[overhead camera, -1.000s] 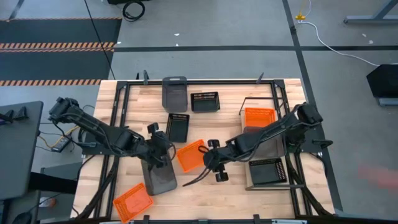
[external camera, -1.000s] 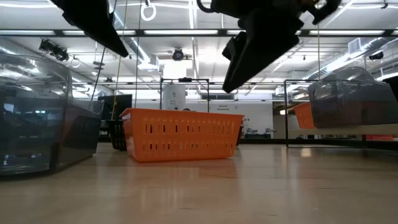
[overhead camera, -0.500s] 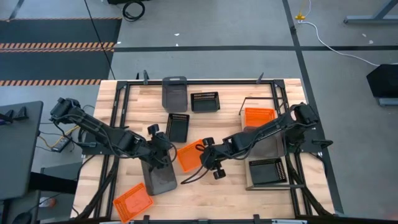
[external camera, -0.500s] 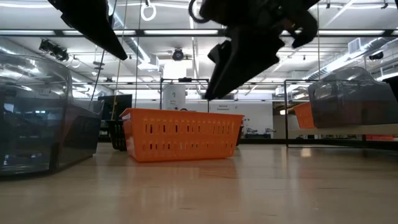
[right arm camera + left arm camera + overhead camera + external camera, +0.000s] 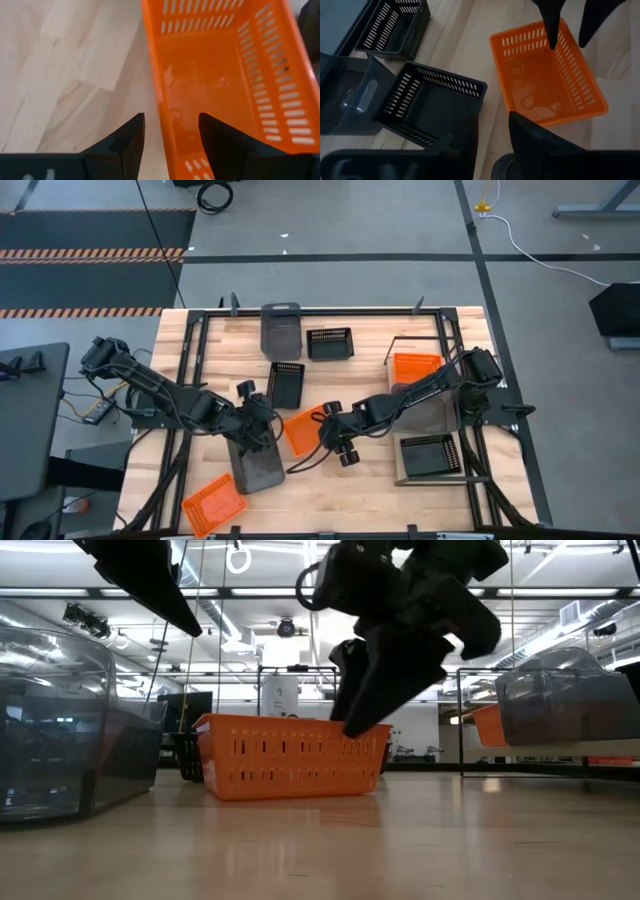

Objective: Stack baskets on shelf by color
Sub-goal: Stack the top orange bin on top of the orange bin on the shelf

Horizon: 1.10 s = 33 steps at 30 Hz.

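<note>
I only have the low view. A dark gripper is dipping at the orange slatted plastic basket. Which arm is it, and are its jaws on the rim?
Observer: It is the right gripper. Its jaws stand open, one on each side of the bright orange plastic basket's wall.
Operator: Where is the other arm?
Observer: The left gripper is over one end of a solid dark grey plastic basket, beside the orange one.
Operator: What is on the shelf?
Observer: The light wooden shelf with a dark metal frame holds an orange basket and a black slatted basket.

orange basket [image 5: 292, 755], right gripper [image 5: 362, 720] above — jaws parted
</note>
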Motion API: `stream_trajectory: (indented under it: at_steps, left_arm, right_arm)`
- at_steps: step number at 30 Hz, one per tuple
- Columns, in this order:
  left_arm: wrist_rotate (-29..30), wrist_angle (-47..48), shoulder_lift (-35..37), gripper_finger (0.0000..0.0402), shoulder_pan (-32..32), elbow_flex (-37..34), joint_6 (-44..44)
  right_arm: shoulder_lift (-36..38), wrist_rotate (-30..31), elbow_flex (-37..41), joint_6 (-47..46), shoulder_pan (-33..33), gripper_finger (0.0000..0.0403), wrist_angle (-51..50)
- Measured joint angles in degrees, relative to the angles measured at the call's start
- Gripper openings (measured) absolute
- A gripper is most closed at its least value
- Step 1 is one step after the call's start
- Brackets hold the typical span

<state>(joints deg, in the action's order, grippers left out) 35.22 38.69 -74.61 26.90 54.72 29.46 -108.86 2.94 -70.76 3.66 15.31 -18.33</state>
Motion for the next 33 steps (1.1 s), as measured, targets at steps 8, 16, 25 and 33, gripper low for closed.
stream_trajectory:
  at_steps: [8,16,25,33]
  left_arm:
    - [-0.1,0.1,0.0,0.0117,0.1,0.0,0.1]
    - [-0.1,0.1,0.0,0.0117,0.1,0.0,0.1]
    - [-0.1,0.1,0.0,0.0117,0.1,0.0,0.3]
    - [-0.1,0.1,0.0,0.0117,0.1,0.0,0.3]
  right_arm:
    - [-2.1,0.3,0.0,-0.4,-0.3,0.0193,0.1]
    - [-2.7,0.4,0.0,-0.4,-0.9,0.0192,1.8]
    - [-2.7,0.4,0.0,-1.1,-0.8,0.0188,2.9]
    - [-2.7,0.6,0.0,-0.6,-0.8,0.0114,2.6]
